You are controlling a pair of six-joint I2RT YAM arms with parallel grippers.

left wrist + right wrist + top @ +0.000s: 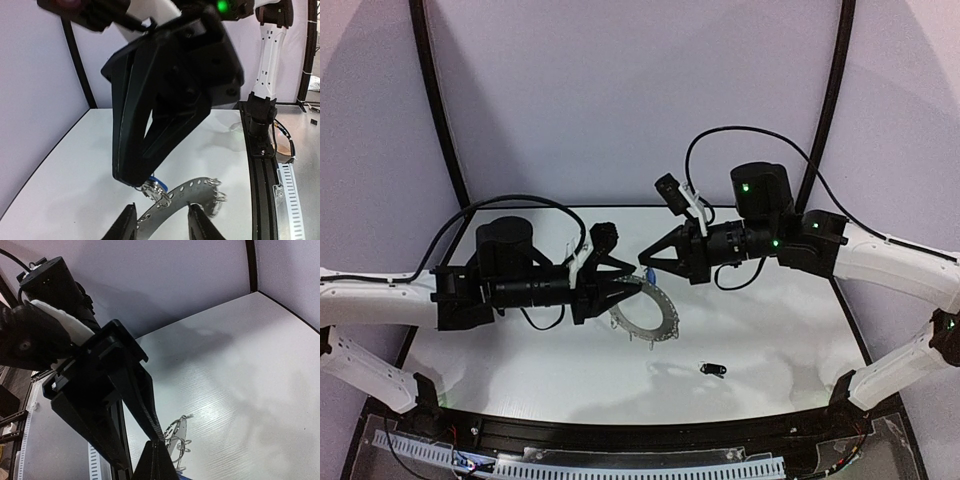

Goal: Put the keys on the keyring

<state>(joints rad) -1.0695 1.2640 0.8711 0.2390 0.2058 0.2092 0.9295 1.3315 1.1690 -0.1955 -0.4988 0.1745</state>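
Closest to your left wrist lens, the left gripper (162,209) has its two black fingers standing apart on either side of the large flat silver-grey keyring (195,187), with its punched holes and small wire loops. You cannot tell from these views whether they actually pinch the band. Your right gripper (141,181) is clenched on the tiny blue-headed key (648,272), its tip touching or just above a wire loop on the ring's outer edge, so the first threading looks under way, not finished. The tiny black-headed key (712,369) lies alone on the white table (520,360), well apart from the ring, with its turn yet to come. No brand, label or writing is legible anywhere.
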